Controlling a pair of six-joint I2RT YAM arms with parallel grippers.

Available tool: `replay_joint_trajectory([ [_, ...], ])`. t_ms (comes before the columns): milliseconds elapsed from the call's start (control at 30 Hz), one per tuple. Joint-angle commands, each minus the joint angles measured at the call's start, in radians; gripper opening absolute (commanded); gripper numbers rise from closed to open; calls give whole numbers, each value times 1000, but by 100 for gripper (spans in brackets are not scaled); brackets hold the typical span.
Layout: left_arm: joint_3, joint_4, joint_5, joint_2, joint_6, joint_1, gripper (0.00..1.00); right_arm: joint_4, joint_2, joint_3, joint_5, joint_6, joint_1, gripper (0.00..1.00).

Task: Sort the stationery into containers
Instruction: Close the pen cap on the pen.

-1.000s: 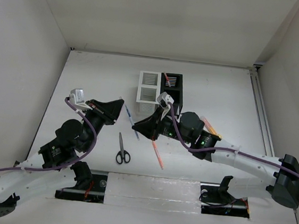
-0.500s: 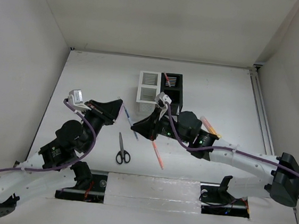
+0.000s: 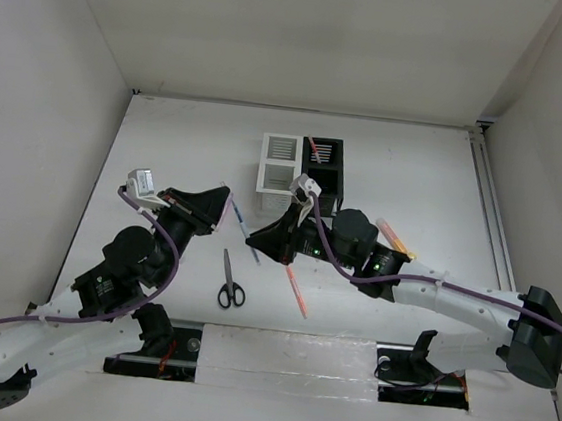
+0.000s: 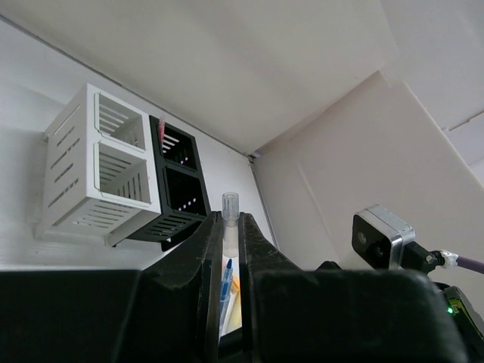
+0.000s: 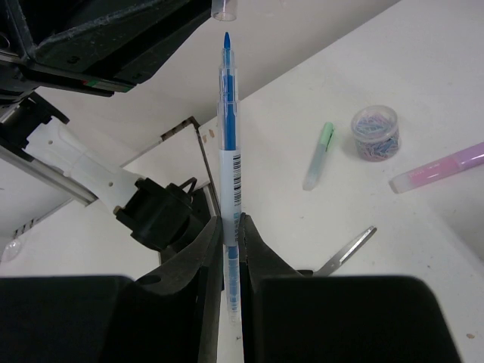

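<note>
Holding one blue pen (image 3: 316, 152), black organizer (image 3: 340, 166) touches white organizer (image 3: 279, 163)

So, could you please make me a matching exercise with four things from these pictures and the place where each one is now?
Things:
1. blue pen
2. clear cap
3. scissors
4. white organizer

Places:
A. lying flat on the table
B. between the left gripper's fingers
C. standing against the black organizer
D. between the right gripper's fingers

Pairs: 1-D, 2-B, 3-A, 4-C
</note>
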Motion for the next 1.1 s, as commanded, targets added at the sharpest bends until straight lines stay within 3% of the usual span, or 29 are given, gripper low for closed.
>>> replay_joint_trajectory([
  [0,-13,64,8,0,1,-1,0,35,10,54,-17,-6,10,0],
  [667,-52,72,68,17,57,-1,0,11,-19,72,51,-25,10,0],
  [1067,-137,110,174,-8,122,-1,0,-55,-38,101,85,-44,0,0],
])
